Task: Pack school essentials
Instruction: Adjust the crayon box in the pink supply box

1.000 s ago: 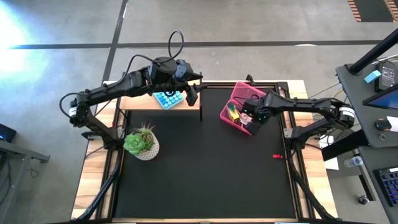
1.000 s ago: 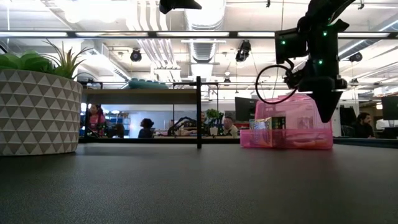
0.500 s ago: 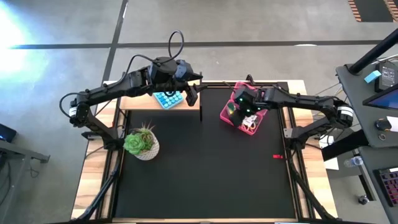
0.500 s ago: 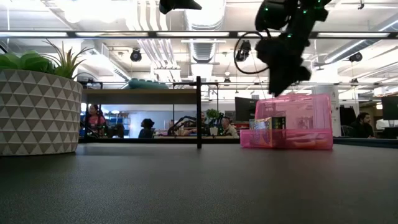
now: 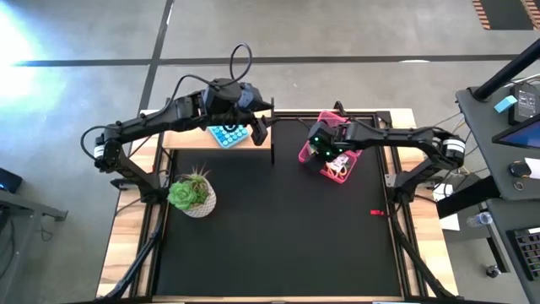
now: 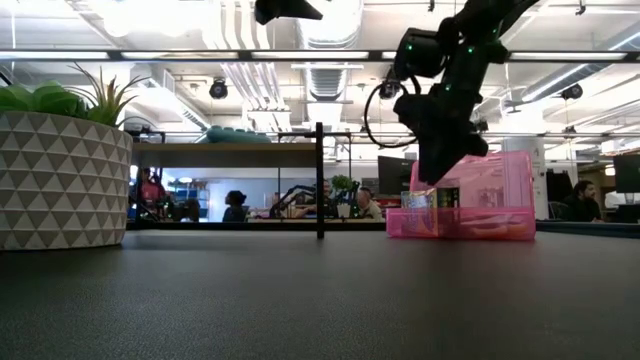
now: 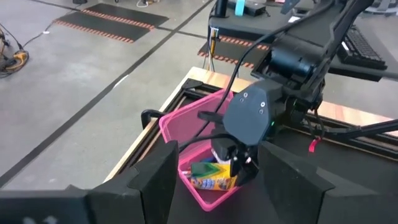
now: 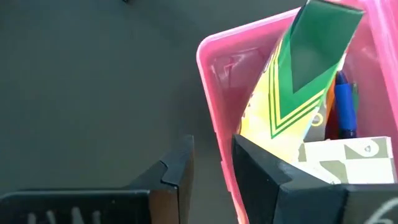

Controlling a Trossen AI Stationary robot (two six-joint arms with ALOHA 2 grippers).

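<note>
A pink see-through bin (image 5: 327,120) stands on the black mat near the table's far right. It holds a yellow-and-green box (image 8: 292,81), a blue pen (image 8: 345,106) and a white patterned box (image 8: 348,155). My right gripper (image 8: 211,162) is open by a narrow gap and points down at the bin's left end (image 5: 305,156). One finger (image 8: 261,171) is inside the wall (image 8: 208,93) and the other finger (image 8: 177,171) outside; dark mat shows between the outer finger and the wall. My left gripper (image 5: 259,128) hangs open by the black post, left of the bin.
A potted plant in a white patterned pot (image 5: 192,194) stands at the mat's left edge. A wooden shelf with a blue tray (image 5: 229,133) lies far left, and a black post (image 6: 319,180) stands beside it. A small red thing (image 5: 375,212) lies at the right edge.
My right gripper has travelled from the bin's right end toward the table's left along the bin. It rose on the way, then came down over the bin's left end. The bin has stayed where it was.
</note>
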